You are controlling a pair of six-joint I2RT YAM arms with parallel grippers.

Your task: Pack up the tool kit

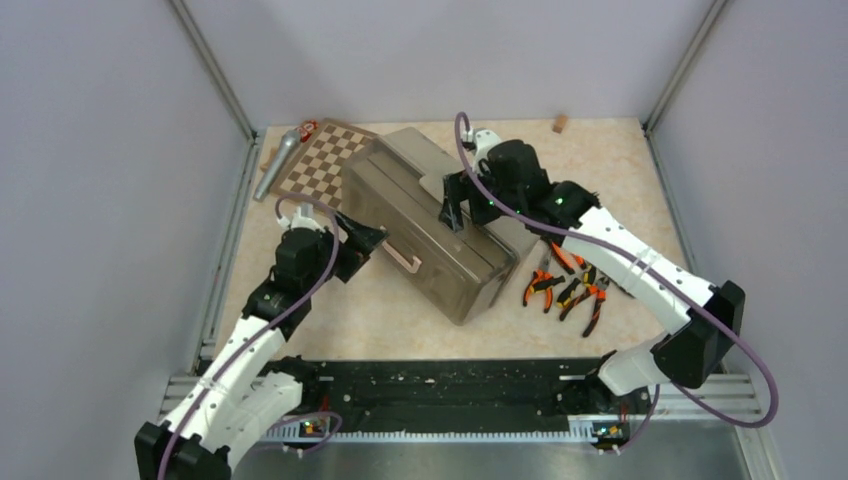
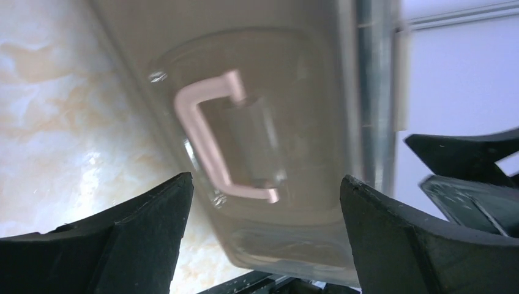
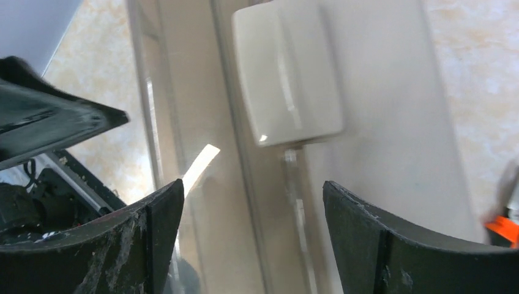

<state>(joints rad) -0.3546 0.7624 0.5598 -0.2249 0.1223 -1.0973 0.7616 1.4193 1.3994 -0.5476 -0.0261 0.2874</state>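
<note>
Toolbox (image 1: 440, 225) sat shut, slantwise in the middle of the bench (image 1: 620, 170). It looked to be lying on its back: cream latch (image 3: 287, 73) on the upward face, pink handle (image 2: 205, 144) on the side turned toward my left arm.

Left end effector (image 2: 266, 184) was just off that side, spread wide, with the handle lined up in the gap ahead of it and nothing gripped. Right end effector (image 3: 252, 184) hovered over the top of the toolbox, also spread, the latch just beyond its tips, touching nothing that I could see.

Orange-handled pliers (image 1: 565, 290) lay in a heap on the bench just right of the toolbox, none packed yet. Chessboard (image 1: 325, 160) and microphone (image 1: 277, 165) were behind the toolbox on its left.

My worry was that nothing pinned the toolbox, so a push on the latch could skid or spin it into the pliers. A loose grab at the thin handle could slip off. And if the lid sprang while the toolbox lay like this, I judged it could drop open hard and shove the whole thing sideways.
</note>
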